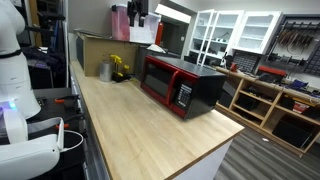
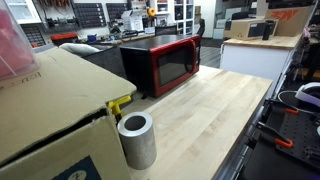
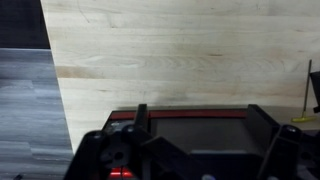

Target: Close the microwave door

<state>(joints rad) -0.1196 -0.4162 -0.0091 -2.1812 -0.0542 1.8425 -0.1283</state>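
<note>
The black gripper enters the wrist view from the bottom edge. Its two fingers are spread wide apart and nothing is held between them. In the gap lies a dark flat surface with a thin red strip along its far edge. This appears to be the top and front edge of the boxy black microwave with a glossy red front, seen from above.

Beyond that strip stretches the pale wooden countertop. Its edge runs down the left of the wrist view, with grey plank floor past it. At the right edge of that view is a thin rod with a small yellow handle.

In both exterior views the microwave sits on the countertop. The wide red microwave door with a dark window lies flush against the casing, shut, with the control panel beside it.

Further along the counter is a large brown cardboard box. A grey upright cylinder stands just beside the box, near the yellow item. In an exterior view the white robot arm rises at the counter's near end, and white glass-fronted cabinets stand well behind the microwave.
</note>
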